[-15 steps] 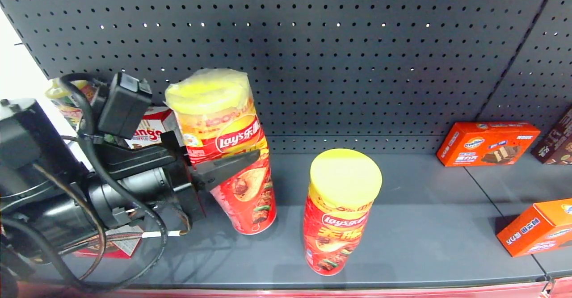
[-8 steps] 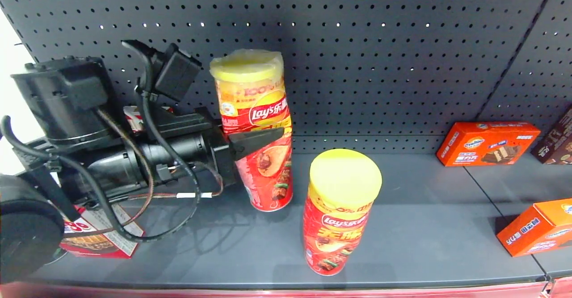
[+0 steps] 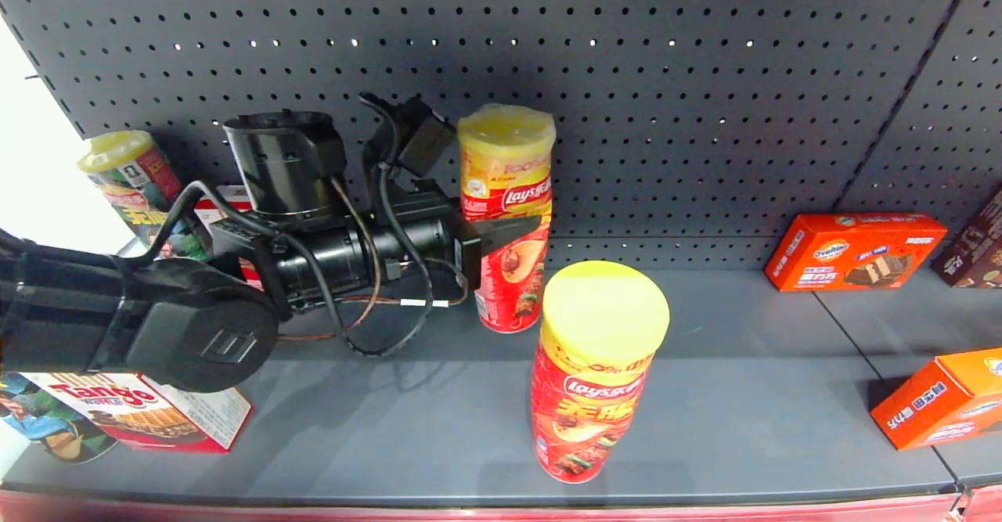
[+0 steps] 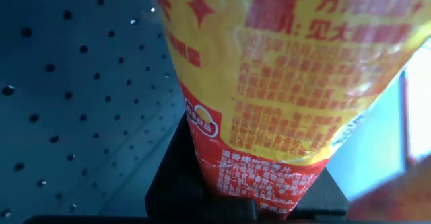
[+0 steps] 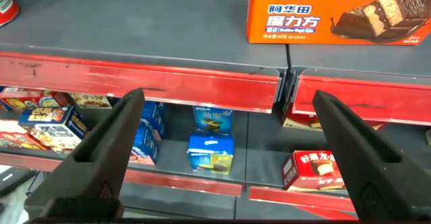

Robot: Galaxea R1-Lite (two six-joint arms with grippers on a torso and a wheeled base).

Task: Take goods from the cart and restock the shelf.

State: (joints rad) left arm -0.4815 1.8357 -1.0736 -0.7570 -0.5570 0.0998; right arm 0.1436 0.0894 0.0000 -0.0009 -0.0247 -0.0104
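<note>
Red chip can (image 3: 505,163) clamped in left hand (image 3: 523,225).

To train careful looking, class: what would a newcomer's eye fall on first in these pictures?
The black left gripper clamps a red chip can with a yellow lid, upright near the pegboard at the back of the shelf. A second chip can of the same kind stands free in front of it, nearer the edge. To the right lie an orange box at the back and a second orange box nearer the front.
</note>
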